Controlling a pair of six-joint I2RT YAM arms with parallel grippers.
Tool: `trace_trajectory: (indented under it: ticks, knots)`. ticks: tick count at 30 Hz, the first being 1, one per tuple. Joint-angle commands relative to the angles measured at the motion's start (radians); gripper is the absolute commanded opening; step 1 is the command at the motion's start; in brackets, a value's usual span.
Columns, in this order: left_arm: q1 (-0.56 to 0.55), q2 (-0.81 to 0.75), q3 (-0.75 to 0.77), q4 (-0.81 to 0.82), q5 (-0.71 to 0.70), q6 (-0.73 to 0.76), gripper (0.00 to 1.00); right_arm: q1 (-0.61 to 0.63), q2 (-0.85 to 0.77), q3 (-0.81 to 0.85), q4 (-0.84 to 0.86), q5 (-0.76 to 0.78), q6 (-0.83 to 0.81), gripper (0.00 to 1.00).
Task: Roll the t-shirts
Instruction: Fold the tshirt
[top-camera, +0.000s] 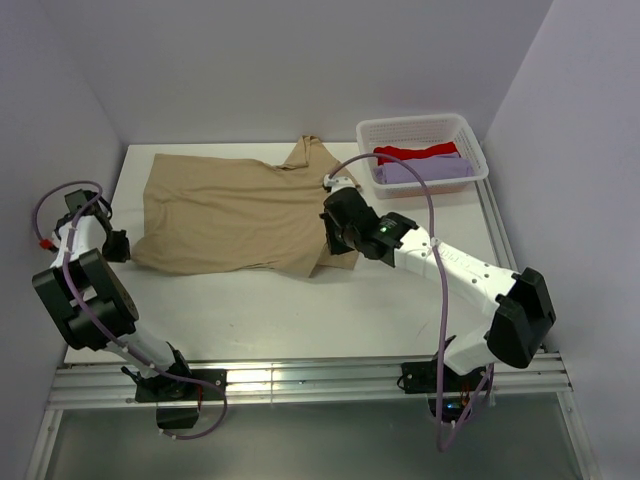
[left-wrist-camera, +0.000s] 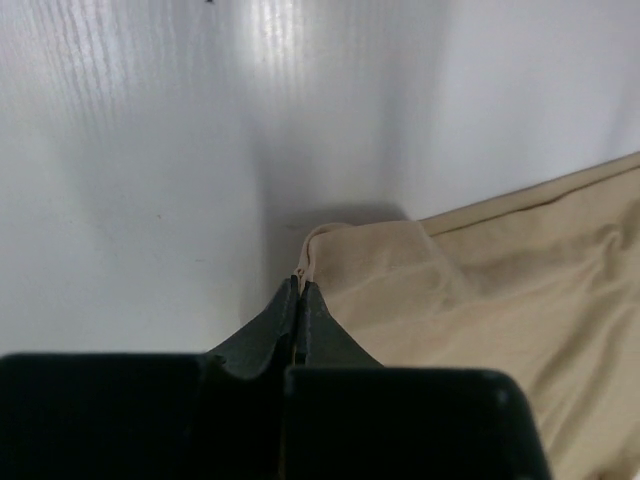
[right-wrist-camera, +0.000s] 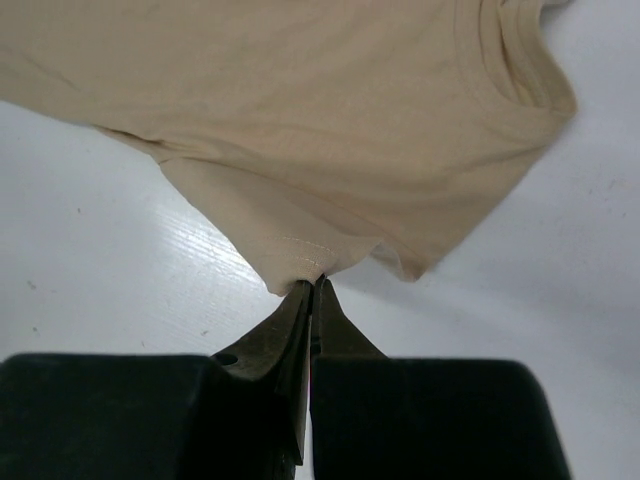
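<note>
A tan t-shirt (top-camera: 235, 215) lies spread on the white table, its hem at the left and its collar and sleeves at the right. My left gripper (top-camera: 122, 246) is shut on the shirt's lower left hem corner (left-wrist-camera: 312, 262). My right gripper (top-camera: 335, 232) is shut on the near sleeve's edge (right-wrist-camera: 315, 262), with the collar (right-wrist-camera: 510, 60) beyond it. A red t-shirt (top-camera: 418, 152) and a lavender t-shirt (top-camera: 425, 170) lie folded in the white basket (top-camera: 372, 130).
The basket stands at the table's back right corner. White walls close in on the left, back and right. A metal rail (top-camera: 300, 380) runs along the near edge by the arm bases.
</note>
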Motion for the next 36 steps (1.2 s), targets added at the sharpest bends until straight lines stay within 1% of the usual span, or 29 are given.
trace_trajectory:
  ticks: [1,6,16,27,36]
  knots:
    - [0.0,-0.051,0.064,-0.038,0.012,-0.018,0.0,-0.02,0.018,0.08,-0.032,-0.001,-0.031,0.0]
    - [0.0,-0.031,0.124,-0.064,0.023,-0.026,0.0,-0.041,0.021,0.143,-0.057,0.004,-0.036,0.0]
    - [0.0,0.02,0.165,-0.079,0.021,-0.035,0.0,-0.08,0.032,0.258,-0.101,0.001,-0.057,0.0]
    - [0.0,0.047,0.263,-0.107,0.041,-0.052,0.0,-0.118,0.101,0.318,-0.115,-0.025,-0.068,0.0]
    - [0.001,0.126,0.358,-0.138,0.044,-0.06,0.0,-0.162,0.156,0.384,-0.13,-0.074,-0.108,0.0]
